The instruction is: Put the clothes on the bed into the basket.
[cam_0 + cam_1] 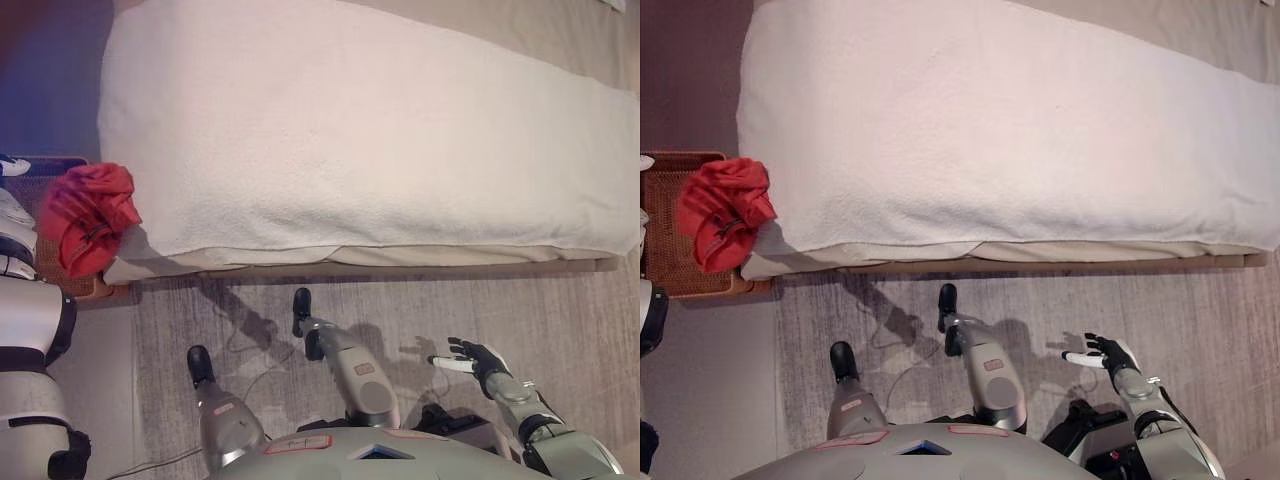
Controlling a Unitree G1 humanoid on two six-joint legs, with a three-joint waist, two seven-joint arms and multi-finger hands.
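Clothes: red bundle (722,222) lies over the brown woven basket (670,270), touching the bed (990,130) corner.
Bed: white cover, nothing else on it.
Right robot hand (478,360): fingers spread, holding nothing, above the grey floor (1200,310).
Left robot hand: only partly visible, at the left edge.

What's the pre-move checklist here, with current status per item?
1. Clothes off the bed: ok, only the white cover shows on top.
2. Red garment fully inside the basket: not ok, it drapes over the rim next to the bed's corner.
3. Right hand free: ok, fingers spread, holding nothing, over the floor.
4. Left hand status: cannot tell, it shows only partly, at the left edge.
5. More clothes in the basket: cannot tell, the garment hides much of the inside.
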